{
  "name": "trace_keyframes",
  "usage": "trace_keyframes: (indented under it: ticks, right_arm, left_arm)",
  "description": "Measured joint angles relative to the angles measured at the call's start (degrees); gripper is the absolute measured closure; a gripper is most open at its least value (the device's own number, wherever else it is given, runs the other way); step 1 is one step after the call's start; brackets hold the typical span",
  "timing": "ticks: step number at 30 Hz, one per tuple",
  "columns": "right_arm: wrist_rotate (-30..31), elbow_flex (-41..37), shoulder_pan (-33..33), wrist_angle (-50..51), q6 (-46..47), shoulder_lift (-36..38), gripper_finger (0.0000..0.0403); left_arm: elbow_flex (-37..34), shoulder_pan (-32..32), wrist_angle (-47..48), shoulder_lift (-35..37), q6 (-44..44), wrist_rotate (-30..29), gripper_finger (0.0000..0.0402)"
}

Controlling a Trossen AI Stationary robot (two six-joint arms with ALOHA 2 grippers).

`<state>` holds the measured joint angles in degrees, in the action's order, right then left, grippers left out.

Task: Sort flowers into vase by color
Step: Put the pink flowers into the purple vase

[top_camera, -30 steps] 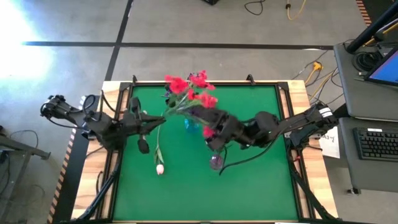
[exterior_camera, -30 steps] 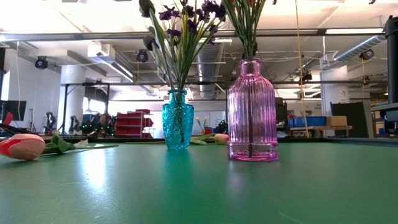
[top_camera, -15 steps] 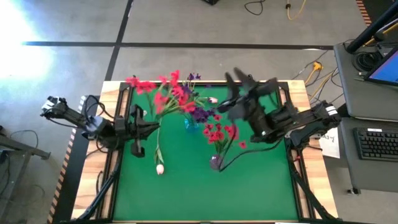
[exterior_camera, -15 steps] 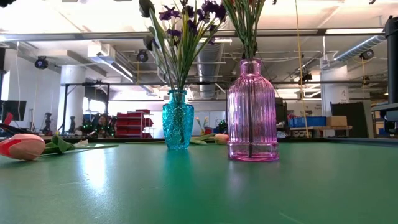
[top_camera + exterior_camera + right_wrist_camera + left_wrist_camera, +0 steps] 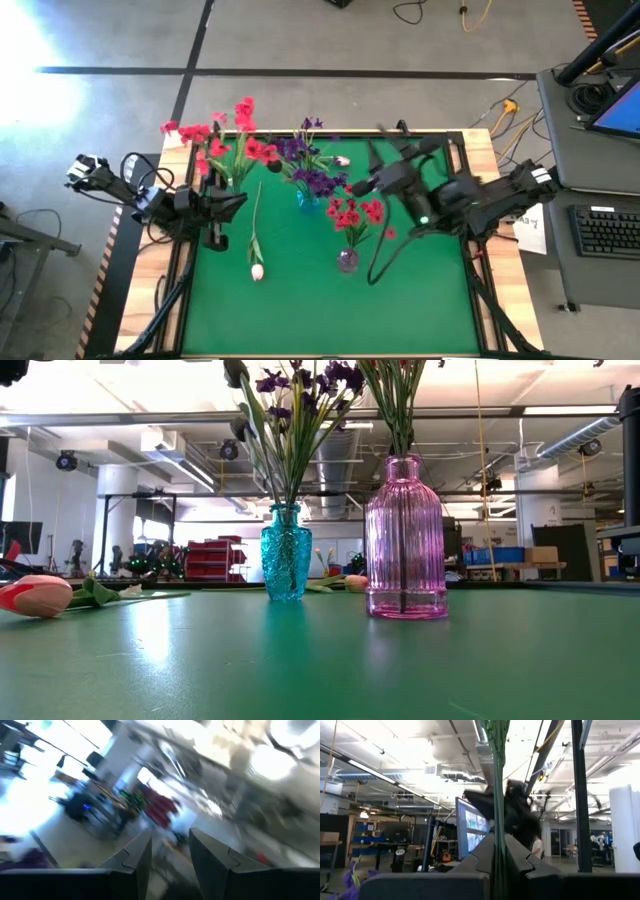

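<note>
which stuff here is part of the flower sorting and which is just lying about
Job:
red flowers held by left gripper
purple flowers in teal vase
red flowers in pink vase
tulip on mat
right gripper, empty

Lying about:
keyboard
floor cables

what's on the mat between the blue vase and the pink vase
Nothing. In the low view, bare green mat separates the blue vase and pink vase.

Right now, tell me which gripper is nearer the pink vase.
Right. The right gripper hangs just up and right of the pink vase in the high view. The left gripper, shut on a red flower bunch, sits farther off to the vase's left.
</note>
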<state>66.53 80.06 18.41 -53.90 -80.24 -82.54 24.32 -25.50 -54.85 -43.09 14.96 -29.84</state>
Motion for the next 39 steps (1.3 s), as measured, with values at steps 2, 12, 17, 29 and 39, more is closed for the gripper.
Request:
trace_keyframes:
  ticks: [2,12,17,29,39]
  right_arm:
    - [-6.4,-2.7,-0.4,6.1,4.9,-0.1,0.0280]
    - [-48.3,-2.4,-1.8,28.5,49.2,1.8,0.0291]
    - [-48.2,0.2,-1.9,37.1,60.1,1.9,0.0308]
    - [-43.5,0.1,-0.7,40.2,68.8,1.9,0.0262]
    - [-42.6,0.1,-0.7,38.2,74.3,1.2,0.0176]
  left_arm:
    - [0.1,0.0,-0.1,0.1,0.0,0.1,0.0401]
    - [0.2,0.0,0.1,-2.0,-0.7,0.6,0.0401]
    - [1.9,-0.1,-1.9,-5.9,-2.4,5.4,0.0401]
    - [8.2,-0.3,-9.1,-18.9,-3.6,6.6,0.0401]
    - [13.7,-0.2,-9.2,-25.1,-2.0,6.4,0.0401]
